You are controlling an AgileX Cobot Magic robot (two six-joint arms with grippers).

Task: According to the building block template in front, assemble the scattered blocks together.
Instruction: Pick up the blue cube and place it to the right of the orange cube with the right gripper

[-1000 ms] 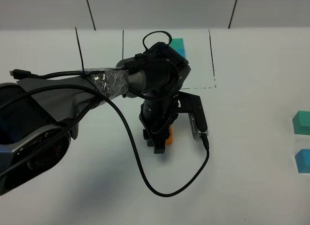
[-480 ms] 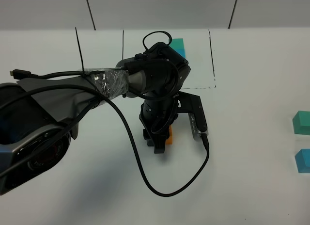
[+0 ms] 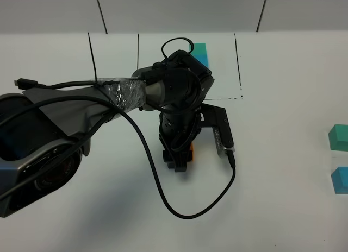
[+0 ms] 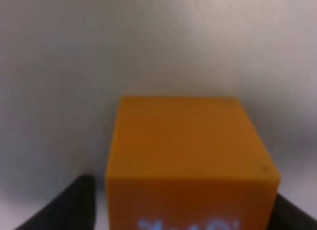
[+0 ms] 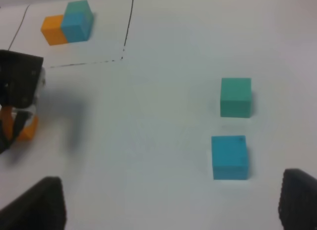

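Left arm (image 3: 119, 94) reaches steeply down, fingers (image 4: 67, 210) flanking the orange cube (image 4: 188, 141).

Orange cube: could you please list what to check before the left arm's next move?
1. Orange cube sits within left gripper: ok.
2. Its jaws open, gap showing beside cube: ok.
3. Building block template seen in right wrist view: ok.
4. Teal-green cube and blue cube lie apart, unobstructed: ok.
5. Right gripper open, empty: ok.
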